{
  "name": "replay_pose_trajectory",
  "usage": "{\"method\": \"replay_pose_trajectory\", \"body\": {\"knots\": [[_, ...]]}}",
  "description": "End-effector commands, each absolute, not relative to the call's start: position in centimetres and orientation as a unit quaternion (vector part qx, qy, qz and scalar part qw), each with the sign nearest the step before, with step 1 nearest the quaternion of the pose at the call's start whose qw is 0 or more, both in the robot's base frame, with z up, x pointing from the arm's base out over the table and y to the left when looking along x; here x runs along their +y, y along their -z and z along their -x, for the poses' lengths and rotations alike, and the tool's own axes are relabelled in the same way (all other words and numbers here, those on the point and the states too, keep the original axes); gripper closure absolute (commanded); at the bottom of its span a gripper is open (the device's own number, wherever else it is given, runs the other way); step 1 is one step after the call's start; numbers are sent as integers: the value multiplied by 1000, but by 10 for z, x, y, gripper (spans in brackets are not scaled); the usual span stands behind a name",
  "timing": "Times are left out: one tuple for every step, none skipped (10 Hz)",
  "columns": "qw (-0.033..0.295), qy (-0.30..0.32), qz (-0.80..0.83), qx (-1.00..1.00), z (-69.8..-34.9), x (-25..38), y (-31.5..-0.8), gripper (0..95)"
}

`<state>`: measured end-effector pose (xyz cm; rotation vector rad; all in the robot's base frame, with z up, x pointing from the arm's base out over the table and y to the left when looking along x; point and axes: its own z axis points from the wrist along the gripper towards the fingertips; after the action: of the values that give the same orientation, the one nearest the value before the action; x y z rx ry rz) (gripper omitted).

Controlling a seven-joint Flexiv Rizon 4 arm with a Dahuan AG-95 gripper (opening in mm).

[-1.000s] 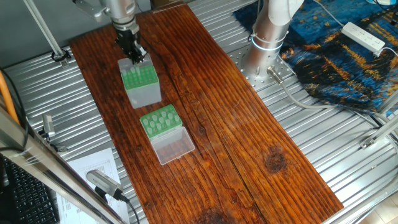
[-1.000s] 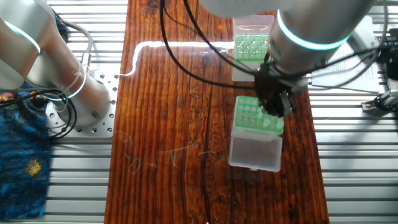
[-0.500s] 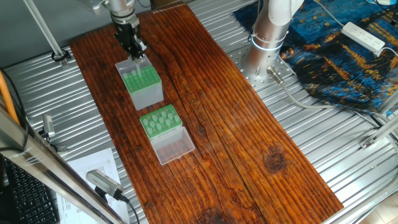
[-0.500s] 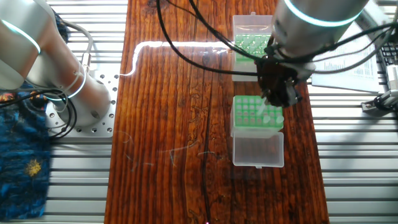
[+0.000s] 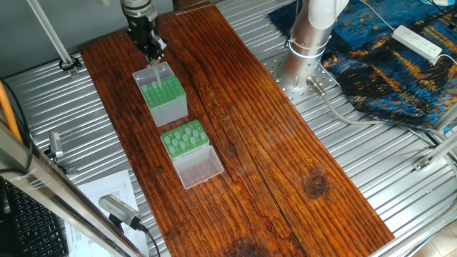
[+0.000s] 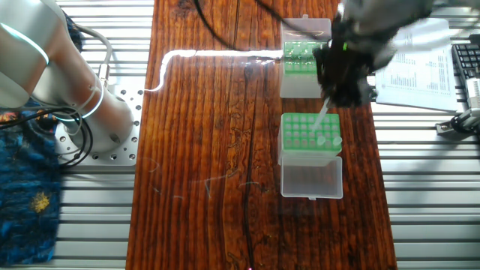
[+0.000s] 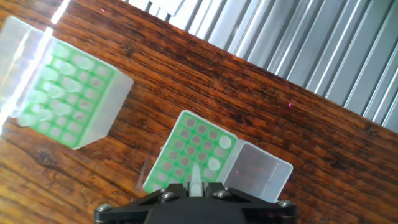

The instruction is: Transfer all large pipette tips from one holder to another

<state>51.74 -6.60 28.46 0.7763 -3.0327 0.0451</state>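
My gripper [image 5: 152,53] is shut on one large pipette tip [image 5: 155,69], a pale cone hanging point down just above the holder [image 5: 166,101], a grey-sided box with a green top. In the other fixed view the gripper [image 6: 334,94] holds the tip [image 6: 322,120] over the holder [image 6: 300,133], where two tips still stand in the grid. The other green rack [image 5: 183,137] with its clear lid [image 5: 200,165] open holds several tips. The hand view shows the gripper [image 7: 194,188], the tip [image 7: 196,177], the holder [image 7: 186,152] and the rack [image 7: 68,93].
Both boxes stand on a dark wooden board [image 5: 271,143] laid over a ribbed metal table. The arm's base [image 5: 308,36] rises at the board's far side, with a blue cloth [image 5: 385,68] and a power strip [image 5: 418,41] beyond it. Papers [image 6: 420,67] lie beside the rack.
The gripper has risen from the holder's top with a tip drawn out of the grid. The holder shifted slightly and settled back on the board.
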Motion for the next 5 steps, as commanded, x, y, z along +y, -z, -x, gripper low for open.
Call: {"method": "replay_pose_trajectory", "body": {"knots": [[21, -44, -256, -965, -521, -47, -310, 950], [25, -48, -255, -966, -522, -38, -319, 950], [25, -46, -252, -966, -521, -26, -330, 950], [25, -46, -246, -968, -519, -17, -337, 950], [23, -41, -242, -969, -517, -10, -342, 950]]}}
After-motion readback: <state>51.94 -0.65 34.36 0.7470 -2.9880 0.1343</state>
